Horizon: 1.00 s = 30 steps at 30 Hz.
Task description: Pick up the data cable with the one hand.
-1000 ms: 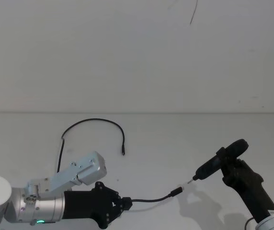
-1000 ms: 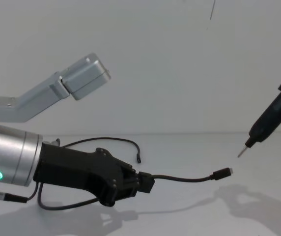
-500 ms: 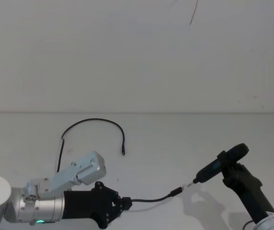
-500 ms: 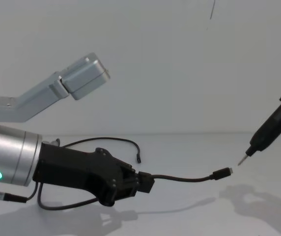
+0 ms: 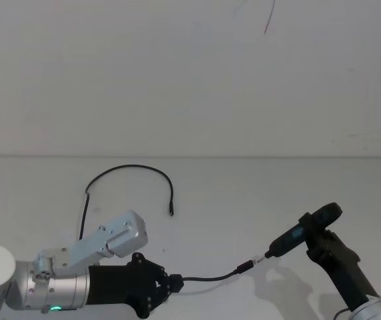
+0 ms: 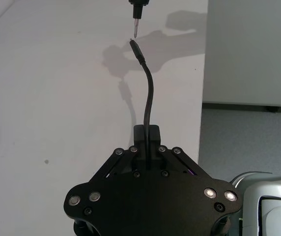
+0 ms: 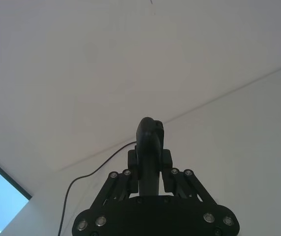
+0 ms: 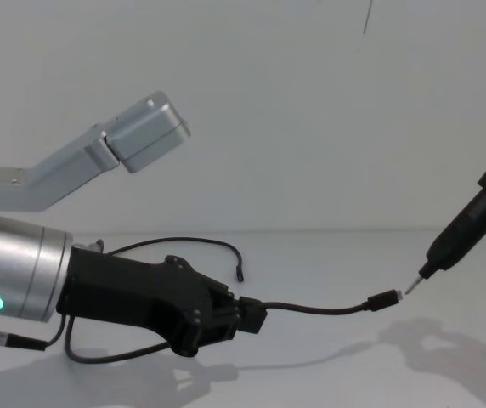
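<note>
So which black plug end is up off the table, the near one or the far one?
The near one: the plug that the left gripper holds out toward the slim tool. The far plug lies on the table.

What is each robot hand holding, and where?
Left gripper grips the data cable behind its lifted plug; right gripper clamps a slim black tool by its body.

Bright even light, soft shadows, sharp
</note>
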{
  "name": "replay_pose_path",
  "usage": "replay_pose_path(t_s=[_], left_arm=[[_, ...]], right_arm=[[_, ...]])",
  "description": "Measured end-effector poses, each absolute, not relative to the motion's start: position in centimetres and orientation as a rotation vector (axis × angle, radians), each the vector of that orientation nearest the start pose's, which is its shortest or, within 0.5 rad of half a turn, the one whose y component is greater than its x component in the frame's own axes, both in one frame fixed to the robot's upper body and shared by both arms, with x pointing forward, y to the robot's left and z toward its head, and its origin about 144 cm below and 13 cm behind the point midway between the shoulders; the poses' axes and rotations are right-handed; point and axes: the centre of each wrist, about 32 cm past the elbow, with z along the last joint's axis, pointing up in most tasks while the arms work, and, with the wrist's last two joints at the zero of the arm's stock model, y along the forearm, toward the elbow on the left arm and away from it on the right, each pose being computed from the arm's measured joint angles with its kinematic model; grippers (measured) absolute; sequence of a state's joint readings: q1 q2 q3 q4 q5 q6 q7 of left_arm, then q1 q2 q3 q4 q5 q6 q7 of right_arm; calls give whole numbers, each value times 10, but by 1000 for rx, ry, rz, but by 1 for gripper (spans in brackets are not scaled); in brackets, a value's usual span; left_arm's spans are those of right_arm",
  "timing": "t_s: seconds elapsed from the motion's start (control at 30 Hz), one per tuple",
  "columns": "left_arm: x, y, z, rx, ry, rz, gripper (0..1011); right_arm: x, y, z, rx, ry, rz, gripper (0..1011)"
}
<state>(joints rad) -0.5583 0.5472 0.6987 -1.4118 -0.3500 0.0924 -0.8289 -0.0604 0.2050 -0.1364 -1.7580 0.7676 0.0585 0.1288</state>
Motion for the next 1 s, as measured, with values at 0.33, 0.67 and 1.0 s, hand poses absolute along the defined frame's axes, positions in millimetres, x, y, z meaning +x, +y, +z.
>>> replay_pose_path(t_s=[0.33, 0.67, 1.0], left_arm=[[556, 232, 1227, 375, -157, 280, 49], [556, 232, 1227, 375, -157, 280, 49], [556, 232, 1227, 375, -157, 280, 50]], right_arm=[[439, -231, 1177, 448, 413, -1183, 263], [441, -231, 1177, 446, 403, -1173, 263], [441, -231, 1177, 443, 402, -1171, 263]])
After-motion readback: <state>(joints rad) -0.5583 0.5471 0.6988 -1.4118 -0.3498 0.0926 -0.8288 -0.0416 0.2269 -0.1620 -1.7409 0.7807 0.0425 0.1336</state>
